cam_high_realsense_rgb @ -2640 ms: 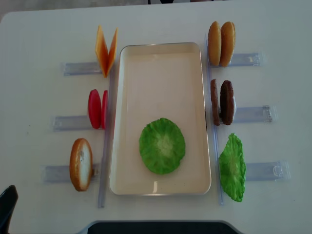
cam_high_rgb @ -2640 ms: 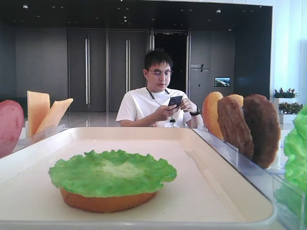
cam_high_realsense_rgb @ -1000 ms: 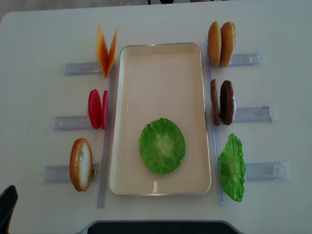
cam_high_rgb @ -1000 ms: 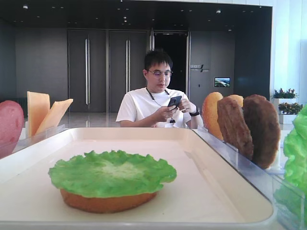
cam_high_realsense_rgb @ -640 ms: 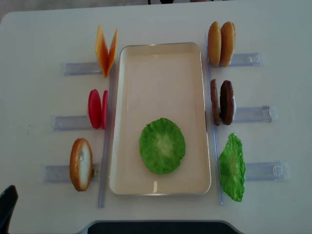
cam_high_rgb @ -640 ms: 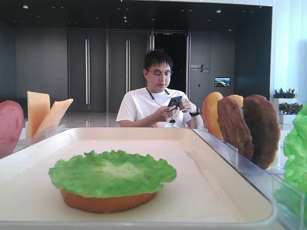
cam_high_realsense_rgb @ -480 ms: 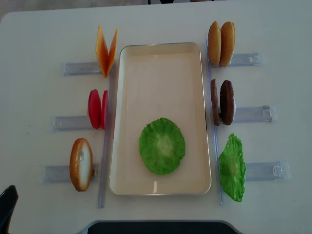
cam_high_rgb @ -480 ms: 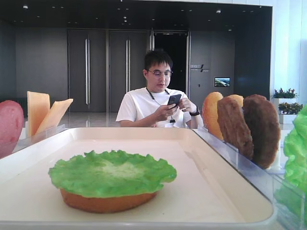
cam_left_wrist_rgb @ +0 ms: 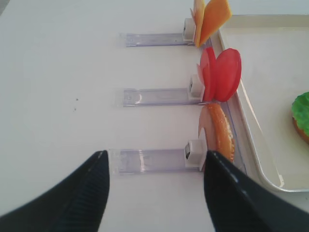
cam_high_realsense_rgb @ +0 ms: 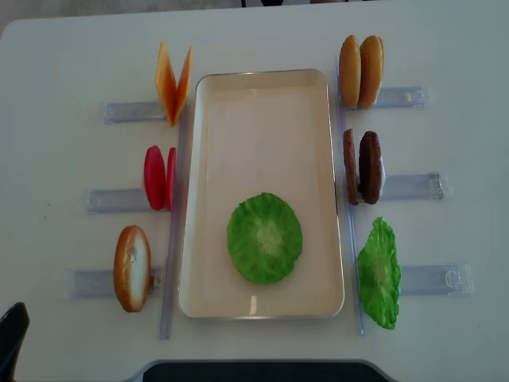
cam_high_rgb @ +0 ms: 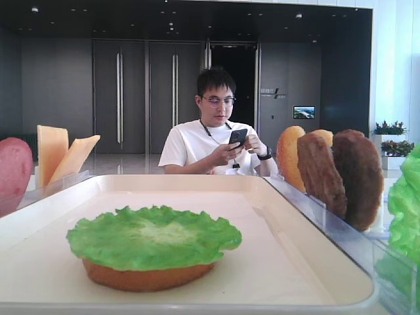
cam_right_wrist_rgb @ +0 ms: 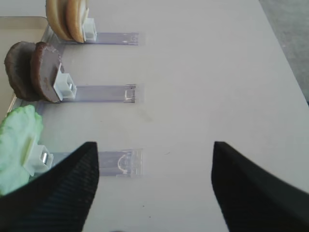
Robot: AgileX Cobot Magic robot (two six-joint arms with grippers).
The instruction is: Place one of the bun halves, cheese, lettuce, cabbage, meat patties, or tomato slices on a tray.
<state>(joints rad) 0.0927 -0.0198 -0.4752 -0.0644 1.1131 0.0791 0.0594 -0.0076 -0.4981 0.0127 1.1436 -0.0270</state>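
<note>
Almost nothing has moved since the earlier frames: on the surface (cam_high_realsense_rgb: 71, 56) every item lies as it did, and only the man's phone (cam_high_rgb: 237, 136) sits a touch higher in his hands.

Your right gripper (cam_right_wrist_rgb: 154, 188) hangs over bare surface with its fingers (cam_right_wrist_rgb: 251, 193) spread wide, holding nothing and touching nothing. Just beyond its left finger you see a clear holder (cam_right_wrist_rgb: 104, 162) with a lettuce leaf (cam_right_wrist_rgb: 17, 145) standing at its end. Your left gripper (cam_left_wrist_rgb: 154, 193) is the same: fingers (cam_left_wrist_rgb: 72, 200) wide apart, empty, hovering above the surface just short of the holder (cam_left_wrist_rgb: 154, 159) that carries a bun half (cam_left_wrist_rgb: 219, 133).

The tray (cam_high_realsense_rgb: 262, 103) lies in the middle of the surface. On its near part rests a bun half (cam_high_rgb: 147, 275) with a lettuce leaf (cam_high_realsense_rgb: 264, 237) draped flat over it; the rest of the tray is bare.

Left of the tray, standing on edge in holders, you have cheese (cam_high_realsense_rgb: 173, 82), tomato slices (cam_high_realsense_rgb: 158, 177) and the bun half. Right of the tray stand two bun halves (cam_high_realsense_rgb: 360, 71), two patties (cam_high_realsense_rgb: 363, 166) and the spare lettuce leaf. None of these touches a gripper.
</note>
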